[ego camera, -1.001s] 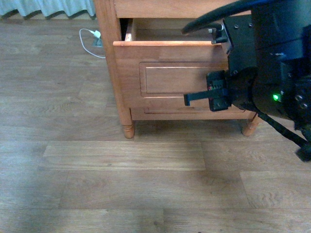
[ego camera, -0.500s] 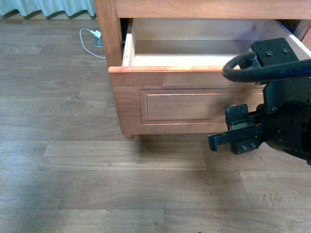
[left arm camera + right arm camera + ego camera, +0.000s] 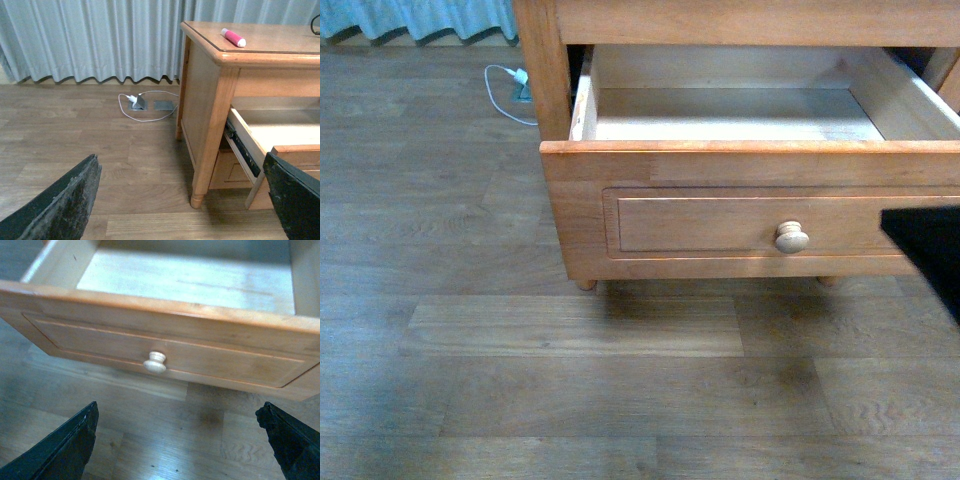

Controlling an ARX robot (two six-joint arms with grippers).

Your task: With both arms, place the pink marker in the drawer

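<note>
Grey curtains and plank floor lie beyond the left hand, which is released. The pink marker rests on the tabletop, higher than it. The right hand, also released, hangs before the open drawer, near its knob.

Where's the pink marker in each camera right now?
Front view: not in it.
Left wrist view: small magenta-pink marker lying on the honey-brown wooden cabinet's flat top.
Right wrist view: not in it.
Shared landmark: the open honey-brown wooden drawer with pale inside, in all three.
</note>
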